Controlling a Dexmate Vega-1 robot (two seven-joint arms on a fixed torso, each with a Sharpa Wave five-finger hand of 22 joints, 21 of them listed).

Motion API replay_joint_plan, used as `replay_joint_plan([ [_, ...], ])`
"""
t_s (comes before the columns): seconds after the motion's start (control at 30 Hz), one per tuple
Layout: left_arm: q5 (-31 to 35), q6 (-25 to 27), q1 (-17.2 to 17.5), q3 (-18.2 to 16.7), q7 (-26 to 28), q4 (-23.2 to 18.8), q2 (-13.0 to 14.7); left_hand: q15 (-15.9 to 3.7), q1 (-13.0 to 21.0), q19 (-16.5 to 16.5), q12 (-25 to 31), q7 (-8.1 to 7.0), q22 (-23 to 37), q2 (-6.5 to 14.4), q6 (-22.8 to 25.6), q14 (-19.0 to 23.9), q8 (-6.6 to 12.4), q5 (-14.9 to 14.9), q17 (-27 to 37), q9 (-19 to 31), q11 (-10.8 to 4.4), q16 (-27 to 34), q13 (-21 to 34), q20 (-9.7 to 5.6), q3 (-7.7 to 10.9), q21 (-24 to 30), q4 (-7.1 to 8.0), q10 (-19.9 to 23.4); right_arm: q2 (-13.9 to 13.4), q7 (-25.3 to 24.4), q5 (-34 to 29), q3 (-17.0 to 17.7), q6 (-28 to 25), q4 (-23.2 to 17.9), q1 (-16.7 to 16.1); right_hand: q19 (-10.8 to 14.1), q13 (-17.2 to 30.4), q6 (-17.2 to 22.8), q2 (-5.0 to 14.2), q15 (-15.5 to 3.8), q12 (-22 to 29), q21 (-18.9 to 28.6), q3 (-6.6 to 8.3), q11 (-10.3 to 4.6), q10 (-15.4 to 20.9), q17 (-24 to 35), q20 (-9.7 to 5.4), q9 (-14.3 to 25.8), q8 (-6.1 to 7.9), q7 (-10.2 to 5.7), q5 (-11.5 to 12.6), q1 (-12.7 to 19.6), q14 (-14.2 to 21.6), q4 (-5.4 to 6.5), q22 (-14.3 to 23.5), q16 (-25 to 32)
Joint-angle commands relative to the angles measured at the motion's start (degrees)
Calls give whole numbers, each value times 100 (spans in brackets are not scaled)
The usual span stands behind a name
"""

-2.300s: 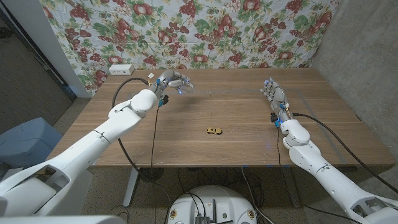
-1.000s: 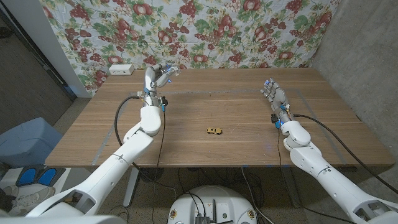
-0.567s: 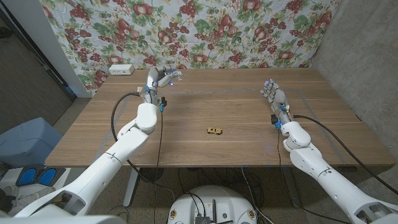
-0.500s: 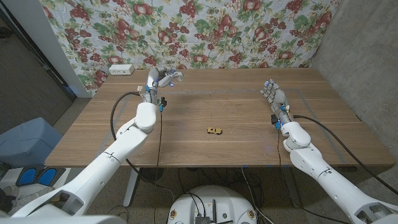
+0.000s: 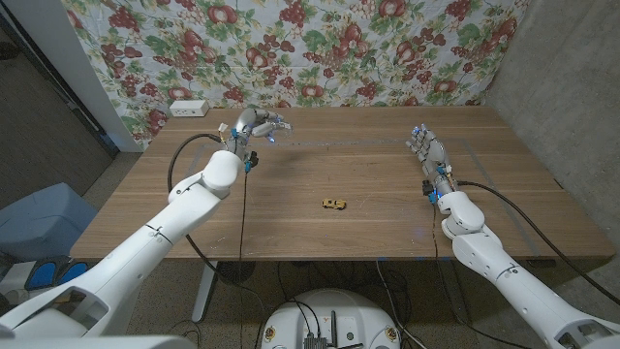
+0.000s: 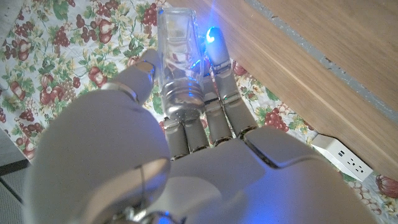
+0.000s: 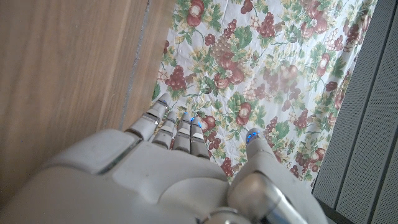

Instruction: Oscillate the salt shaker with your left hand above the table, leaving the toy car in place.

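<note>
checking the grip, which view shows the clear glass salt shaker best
The left wrist view: the clear glass salt shaker fills the frame's middle, gripped by the left hand. The head view shows it only as a tiny glint in that hand, above the wooden table.

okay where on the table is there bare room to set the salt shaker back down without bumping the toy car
Bare wood runs from under the left robot hand, which holds the salt shaker, toward the table's near left edge. Another free patch lies between the toy car and the right robot hand. Only the middle is taken, by the car; the white power strip sits at the far left corner.
</note>
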Motion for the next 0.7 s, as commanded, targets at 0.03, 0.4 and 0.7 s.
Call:
replay_joint_plan([
  [0.03,-158,673,-181,150,-352,-283,313,-1807,871,-398,41,-23,1,891,15,1761,-8,35,20,9,14,27,14,-900,393,40,342,46,-8,47,25,16,32,1,-18,53,-5,46,-10,3,20,21,10,3,51,6,-7,4,16,-1,7,-31,18,-42,14,44],
  [0.4,-110,1139,-439,299,-504,-372,478,-1806,876,-416,39,-20,-2,887,25,1760,-6,37,20,11,3,28,13,-899,405,75,338,46,44,170,81,-9,62,173,74,54,-5,44,-4,8,19,20,8,1,52,0,-8,4,15,-6,6,-40,23,-44,14,50],
  [0.7,39,2018,-1197,748,-1269,-253,744,-1807,877,-435,37,-23,-6,883,12,1757,-12,38,20,12,16,27,13,-896,414,98,336,42,62,152,81,-11,66,198,80,59,-5,44,1,5,21,21,8,-1,57,-6,-10,4,15,-1,7,-41,24,-52,14,53],
])
